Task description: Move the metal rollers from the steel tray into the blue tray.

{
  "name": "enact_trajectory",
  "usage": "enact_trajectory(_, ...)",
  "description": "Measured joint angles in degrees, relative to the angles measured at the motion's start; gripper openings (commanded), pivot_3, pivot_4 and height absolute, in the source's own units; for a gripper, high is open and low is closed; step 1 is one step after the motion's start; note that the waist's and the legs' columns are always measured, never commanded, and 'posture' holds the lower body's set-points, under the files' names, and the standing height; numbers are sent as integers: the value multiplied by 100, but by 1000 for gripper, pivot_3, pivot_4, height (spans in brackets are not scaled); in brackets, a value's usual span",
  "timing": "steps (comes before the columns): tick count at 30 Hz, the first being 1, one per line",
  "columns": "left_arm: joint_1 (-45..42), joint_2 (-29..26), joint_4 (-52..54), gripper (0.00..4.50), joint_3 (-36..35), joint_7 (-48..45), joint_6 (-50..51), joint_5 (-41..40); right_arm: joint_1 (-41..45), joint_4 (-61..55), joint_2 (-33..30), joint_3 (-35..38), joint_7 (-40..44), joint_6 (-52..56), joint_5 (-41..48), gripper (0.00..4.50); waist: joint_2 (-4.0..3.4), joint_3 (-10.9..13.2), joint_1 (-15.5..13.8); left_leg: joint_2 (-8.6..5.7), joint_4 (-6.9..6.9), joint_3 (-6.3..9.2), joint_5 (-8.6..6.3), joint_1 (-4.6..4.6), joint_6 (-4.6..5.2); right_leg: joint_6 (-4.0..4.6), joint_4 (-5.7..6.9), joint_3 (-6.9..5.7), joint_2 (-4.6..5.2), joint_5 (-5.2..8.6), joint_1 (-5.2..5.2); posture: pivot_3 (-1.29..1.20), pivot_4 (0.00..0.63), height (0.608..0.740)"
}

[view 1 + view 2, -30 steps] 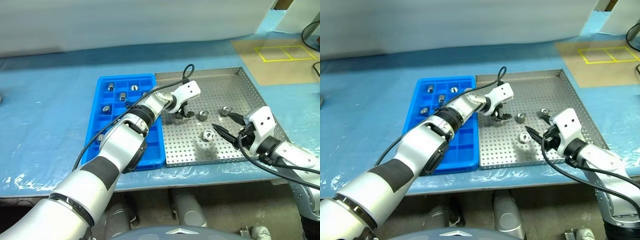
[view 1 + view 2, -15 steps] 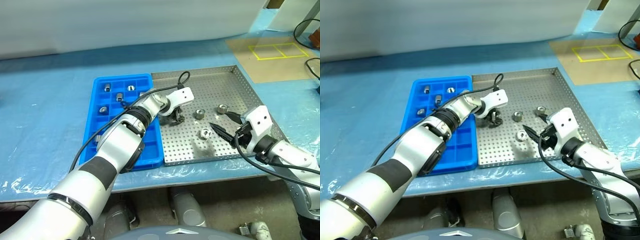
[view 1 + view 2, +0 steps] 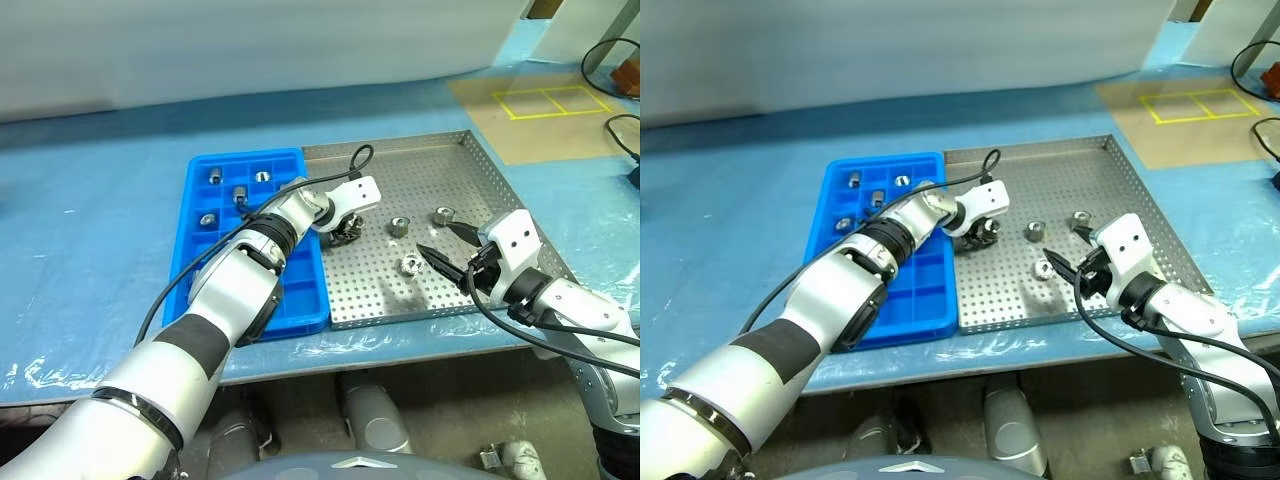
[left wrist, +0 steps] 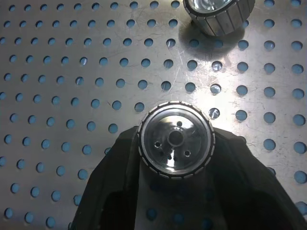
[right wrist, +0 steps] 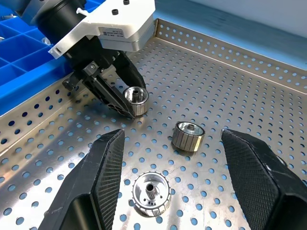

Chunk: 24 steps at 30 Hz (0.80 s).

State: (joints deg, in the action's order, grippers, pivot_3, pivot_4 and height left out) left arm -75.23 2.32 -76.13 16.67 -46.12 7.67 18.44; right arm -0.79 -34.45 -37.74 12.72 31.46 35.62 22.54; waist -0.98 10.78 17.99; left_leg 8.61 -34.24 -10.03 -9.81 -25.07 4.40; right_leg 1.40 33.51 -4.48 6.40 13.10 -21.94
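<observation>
Left gripper [image 5: 125, 103] clamps one small shiny ribbed metal roller [image 4: 176, 139] over the perforated square steel tray [image 3: 470, 170]; right gripper [image 5: 170, 167] hangs spread, empty.

A blue-covered table [image 3: 90, 260] carries the blue tray [image 3: 205, 285] and the steel tray [image 3: 480, 175], set touching edge to edge. A tan board with yellow tape squares [image 3: 540, 100] lies well beyond the right gripper's fingers [image 3: 442, 262]

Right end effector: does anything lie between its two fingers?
Yes. In the right wrist view, a metal roller lies on the steel tray between the open right end effector's fingers.
</observation>
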Motion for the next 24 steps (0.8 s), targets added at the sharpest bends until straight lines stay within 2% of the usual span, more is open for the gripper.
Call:
enact_trajectory(8, 154, -134, 121, 1760, -60, -379, -297, -50, 35, 74, 0, -78, 40, -12, 2, 3302, -1, 0, 21, 1, 2, 0, -3, 1, 2, -1, -7, -1, 0, 0, 2, -686, 150, 740)
enact_trajectory(15, 468, -389, 317, 1760, -459, -835, -943, -543, 354, 259, -126, -170, 284, -37, 3, 3302, 0, 1, 45, 6, 5, 0, -3, -8, 6, -1, -5, -2, -2, -1, -12, -605, 150, 740)
enact_trajectory(19, 663, -821, 794, 1760, -1186, -1344, -1094, -1325, 839, 427, -283, -301, 549, -68, 6, 3302, 0, 5, 40, 8, 4, 0, -2, -15, 8, 0, 13, -3, -1, -3, -23, -538, 150, 740)
enact_trajectory(24, 1194, -1553, 1965, 1760, -1433, -1865, -976, -1779, 1624, 774, -270, -736, 921, -158, 25, 3302, -3, 3, -88, 15, 5, -1, -2, -4, 8, 1, 22, -3, -2, -3, -18, -436, 150, 740)
